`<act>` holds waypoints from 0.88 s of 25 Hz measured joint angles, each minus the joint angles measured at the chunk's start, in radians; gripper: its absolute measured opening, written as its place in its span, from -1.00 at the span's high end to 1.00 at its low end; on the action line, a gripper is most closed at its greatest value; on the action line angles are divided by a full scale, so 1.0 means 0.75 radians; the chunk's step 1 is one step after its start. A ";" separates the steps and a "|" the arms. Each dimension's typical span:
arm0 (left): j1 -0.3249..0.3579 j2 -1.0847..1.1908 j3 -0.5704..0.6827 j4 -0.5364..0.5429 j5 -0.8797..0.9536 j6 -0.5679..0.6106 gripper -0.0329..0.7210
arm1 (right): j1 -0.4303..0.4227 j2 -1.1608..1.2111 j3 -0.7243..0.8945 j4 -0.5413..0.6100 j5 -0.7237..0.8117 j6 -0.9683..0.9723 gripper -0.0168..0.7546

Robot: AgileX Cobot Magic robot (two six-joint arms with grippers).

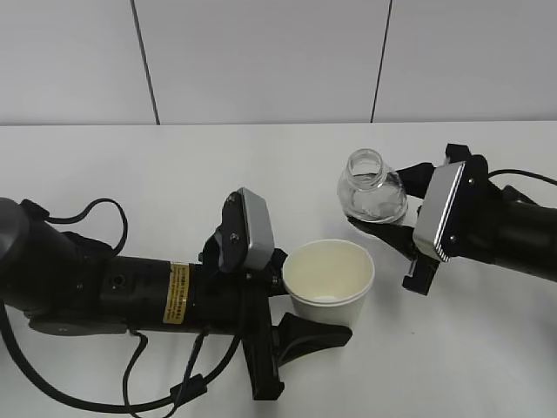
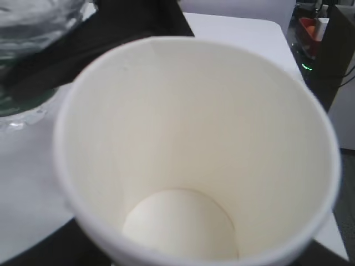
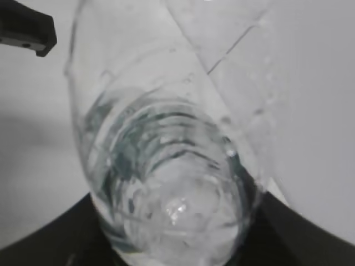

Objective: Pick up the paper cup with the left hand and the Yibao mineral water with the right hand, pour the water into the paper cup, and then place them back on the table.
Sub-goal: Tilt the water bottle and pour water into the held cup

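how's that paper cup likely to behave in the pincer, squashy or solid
Probably squashy: the paper cup looks thin-walled, so a hard squeeze from the left pincer could dent it. Likely very light, since the left wrist view shows hardly anything inside. It tapers to a narrow base, so it may tip easily once set down.

Slanted exterior overview; wrist close-ups into paper cup, bottle.
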 joint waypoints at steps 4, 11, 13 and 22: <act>0.000 0.001 -0.020 -0.019 0.049 0.000 -0.21 | 0.000 0.000 0.000 0.009 -0.029 -0.077 -0.03; 0.000 0.015 -0.020 -0.038 0.065 0.000 -0.21 | 0.000 0.000 -0.014 0.011 -0.031 -0.164 -0.03; 0.000 0.015 -0.020 -0.042 0.065 0.000 -0.21 | 0.000 0.000 -0.014 0.011 -0.031 -0.201 -0.03; 0.000 0.015 -0.020 -0.079 0.065 0.000 -0.21 | 0.000 0.000 -0.014 0.032 -0.031 -0.281 -0.03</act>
